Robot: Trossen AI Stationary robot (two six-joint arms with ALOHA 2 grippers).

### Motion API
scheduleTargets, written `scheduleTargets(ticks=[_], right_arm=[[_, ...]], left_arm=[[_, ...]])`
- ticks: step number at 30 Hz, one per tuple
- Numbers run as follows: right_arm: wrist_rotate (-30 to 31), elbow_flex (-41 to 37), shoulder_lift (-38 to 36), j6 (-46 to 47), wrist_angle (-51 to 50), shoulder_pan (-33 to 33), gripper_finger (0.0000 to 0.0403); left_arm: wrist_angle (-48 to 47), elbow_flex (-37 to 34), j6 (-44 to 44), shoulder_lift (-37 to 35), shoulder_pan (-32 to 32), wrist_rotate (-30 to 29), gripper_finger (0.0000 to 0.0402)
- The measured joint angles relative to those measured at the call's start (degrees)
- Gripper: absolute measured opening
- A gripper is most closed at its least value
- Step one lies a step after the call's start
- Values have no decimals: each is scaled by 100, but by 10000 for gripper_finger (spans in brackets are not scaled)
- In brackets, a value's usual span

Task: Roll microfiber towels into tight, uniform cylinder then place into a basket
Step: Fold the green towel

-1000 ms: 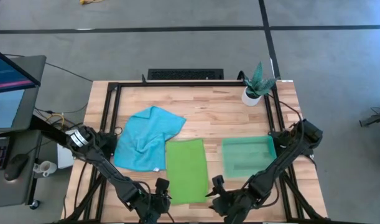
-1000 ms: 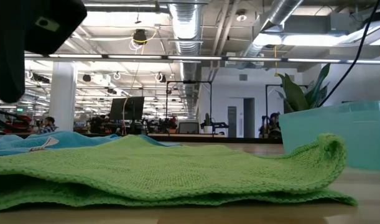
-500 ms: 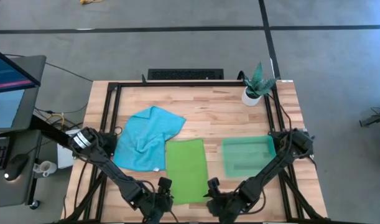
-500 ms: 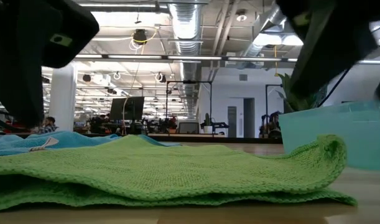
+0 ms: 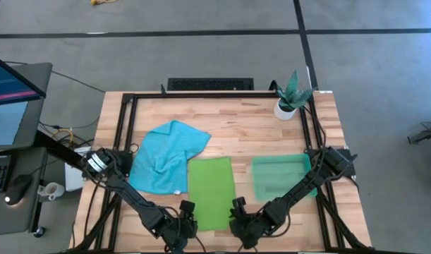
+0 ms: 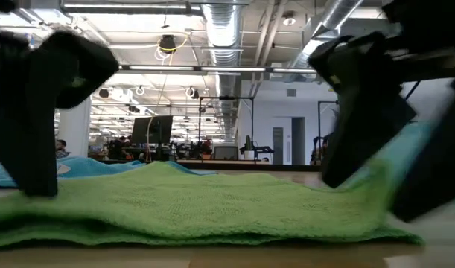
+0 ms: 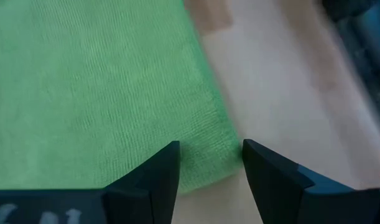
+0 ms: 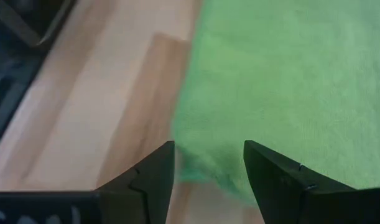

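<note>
Both my grippers sit at the near short edge of the lime green towel [image 5: 212,192], one per corner: left gripper [image 7: 206,160] at the near-left corner, right gripper [image 8: 208,160] at the near-right. Fingers apart on both, straddling the hem, nothing clamped yet; in each wrist view the corner lies right btwn the tips. Towel is flat, long axis running away from me toward the far side of the table [image 5: 229,120], so the roll should go fwd along that axis w/ both arms level. Neither arm is nearer; they're about symmetric. Turquoise towel [image 5: 166,155] lies crumpled just left, touching the green one's far-left part. Basket [image 5: 282,178] sits just right of the green towel, closer to my right arm for the drop later.
</note>
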Motion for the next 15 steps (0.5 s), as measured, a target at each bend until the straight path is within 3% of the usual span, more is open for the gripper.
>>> scheduleTargets(ticks=[6, 15], right_arm=[[-426, 0, 0, 245, -215, -176, 214], [-449, 0, -2, 411, -360, -178, 213]], left_arm=[[-31, 29, -260, 190, 35, 108, 168], [-194, 25, -591, 191, 49, 8, 149]])
